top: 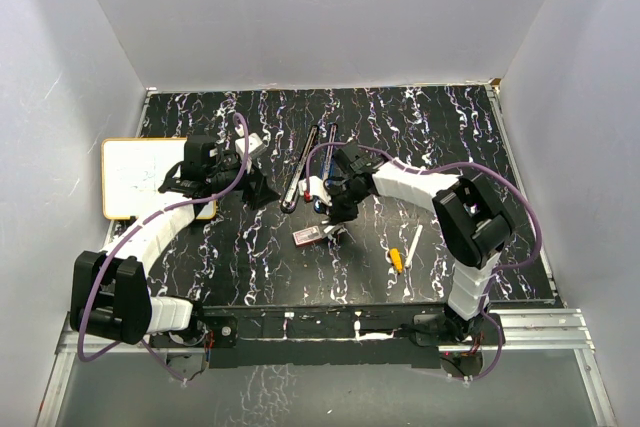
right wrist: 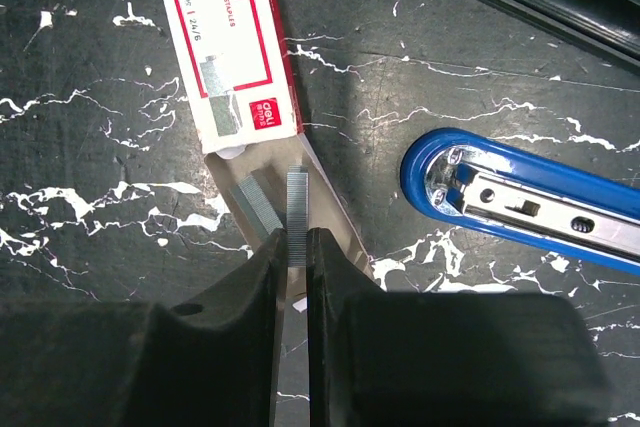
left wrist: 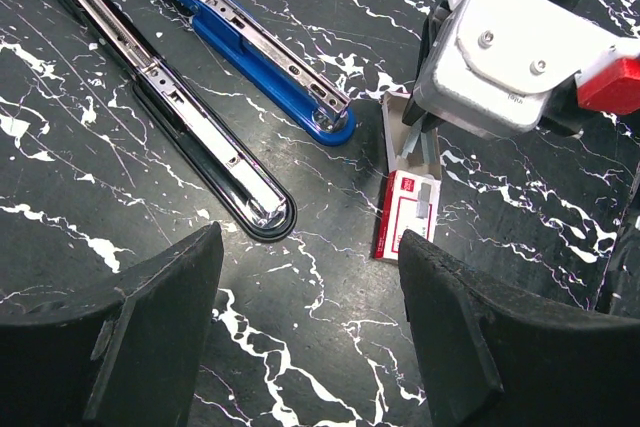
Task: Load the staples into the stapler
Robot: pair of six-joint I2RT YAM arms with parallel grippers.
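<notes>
The staples box [right wrist: 230,47] is a red-and-white sleeve with its tan tray [right wrist: 335,212] slid out. It lies on the table in the top view [top: 307,235] and the left wrist view [left wrist: 408,212]. My right gripper [right wrist: 297,247] is over the tray, shut on a grey strip of staples [right wrist: 297,202]. A second strip [right wrist: 258,209] lies in the tray. The blue stapler [right wrist: 530,207] and the black stapler [left wrist: 200,127] lie opened flat, side by side. My left gripper [left wrist: 310,347] is open and empty, hovering near the black stapler's end.
A whiteboard [top: 140,177] lies at the left edge. A white pen [top: 412,245] and a small yellow object [top: 397,259] lie right of the box. The right gripper's silver body [left wrist: 510,47] stands over the tray. Grey walls close in the table.
</notes>
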